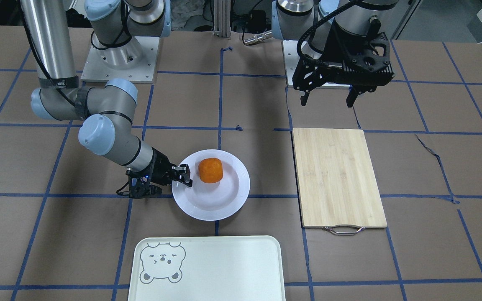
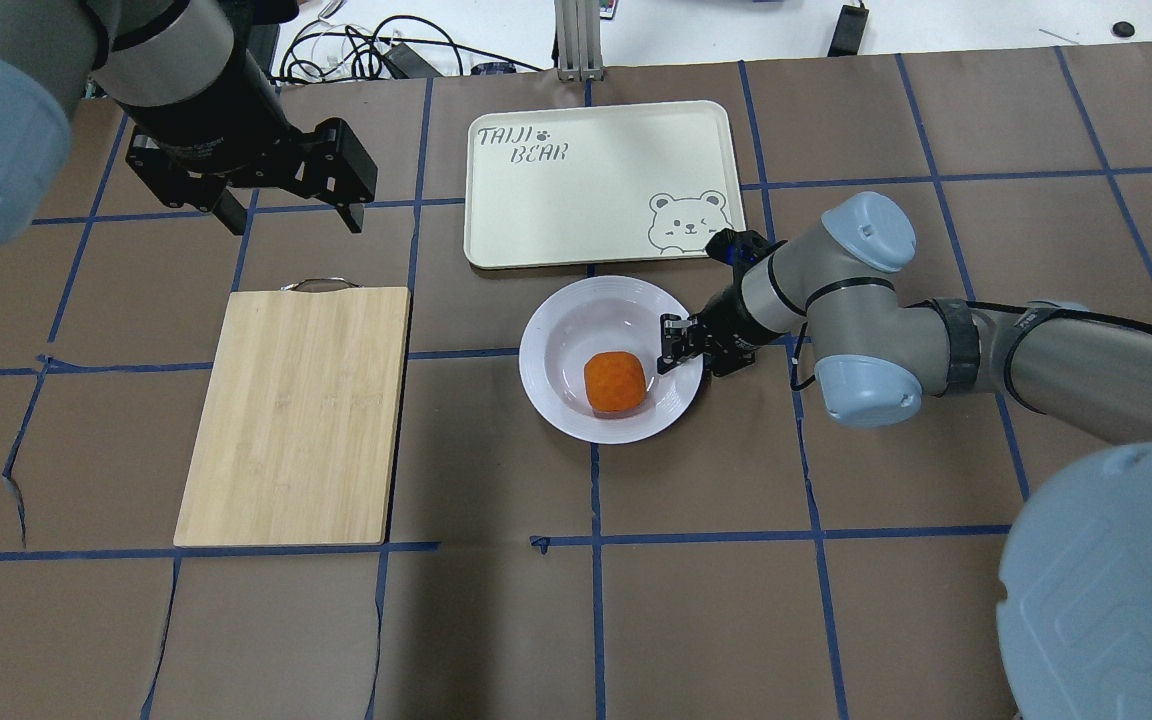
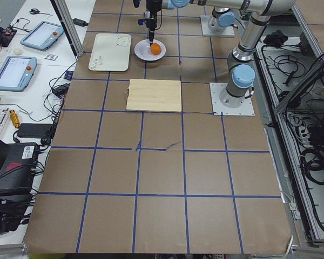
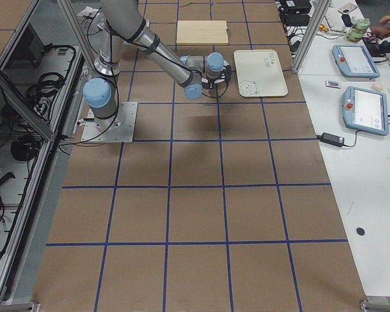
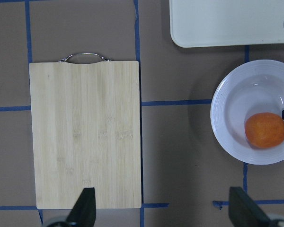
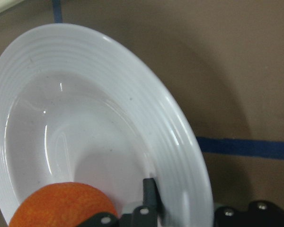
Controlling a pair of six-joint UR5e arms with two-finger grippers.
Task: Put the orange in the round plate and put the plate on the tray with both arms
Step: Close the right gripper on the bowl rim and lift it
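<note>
The orange (image 1: 210,170) (image 2: 615,382) lies in the sunken centre of the round plate (image 1: 211,202) (image 2: 576,330), which rests on the table just short of the tray (image 1: 224,267) (image 2: 576,190). My right gripper (image 1: 184,175) (image 2: 674,345) comes in low at the plate's rim and is closing on it. In the right wrist view one finger (image 6: 151,194) presses on the inner rim beside the orange (image 6: 61,205). My left gripper (image 1: 329,100) (image 2: 291,222) hangs open and empty above the table, off the far end of the cutting board.
A bamboo cutting board (image 1: 337,175) (image 2: 296,410) with a metal handle lies flat on the robot's left side. The tray's bear face (image 2: 686,220) is in the corner nearest the plate. Brown paper with blue tape lines covers the table.
</note>
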